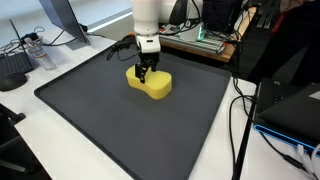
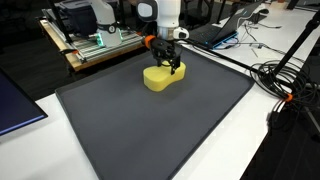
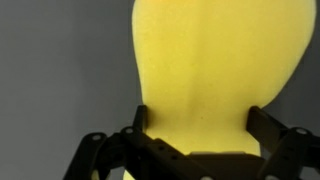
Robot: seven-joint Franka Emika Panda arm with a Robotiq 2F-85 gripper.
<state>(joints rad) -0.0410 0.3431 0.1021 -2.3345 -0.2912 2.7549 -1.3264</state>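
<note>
**Tool and sponge on the mat.** The tool (image 1: 145, 77) of the white arm (image 1: 146, 20) points straight down over a yellow sponge (image 1: 150, 85). The sponge has a two-lobed, peanut-like outline and lies flat on a dark grey mat (image 1: 100, 125). The mat covers most of the white desk (image 1: 22, 125).

**Position.** In both exterior views the sponge sits in the part of the mat nearest the edge where the arm's base stands. It is well apart from the mat's other three edges and from all four corners. The tool stands over the narrow middle of the sponge, and a lobe lies on each side of it.

**Tool state.** In the wrist view the jaws are spread wide. One dark finger (image 3: 141, 118) shows on each side of the sponge's narrower part, and the broad lobe (image 3: 220, 50) fills the picture above them. The sponge lies between the fingers. Whether the pads touch its sides cannot be told, and it shows no squeezing or dent.

**Surroundings.** A wooden board carrying electronics (image 2: 100, 45) stands past the desk edge behind the arm. Black cables (image 2: 285, 85) trail over the desk beside one side edge of the mat. A dark laptop (image 1: 290, 105) lies past that same edge.
</note>
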